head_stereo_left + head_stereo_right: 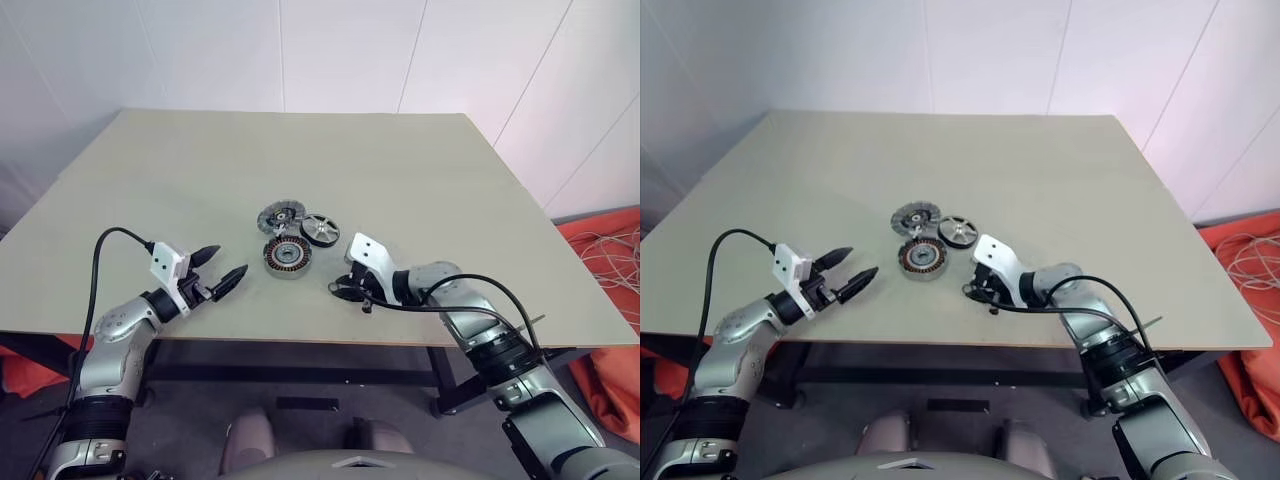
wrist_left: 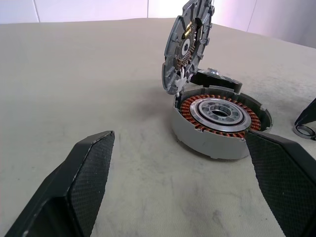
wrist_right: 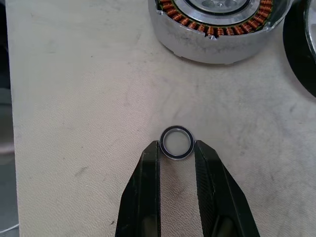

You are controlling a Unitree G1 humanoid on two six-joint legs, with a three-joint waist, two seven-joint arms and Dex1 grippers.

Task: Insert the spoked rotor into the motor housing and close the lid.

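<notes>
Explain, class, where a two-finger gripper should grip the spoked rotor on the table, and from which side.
Grip the spoked rotor across its black outer rim, coming from above. It seems to lie flat on the table, spokes up, so only the rim offers opposite faces. The lid and motor housing crowd its left, so approach from above-right.

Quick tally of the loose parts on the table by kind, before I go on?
Motor housing: 1
Lid, tilted up on edge beside the housing: 1
Spoked rotor: 1
Thin metal ring, between the right gripper fingertips: 1
Total: 4
</notes>
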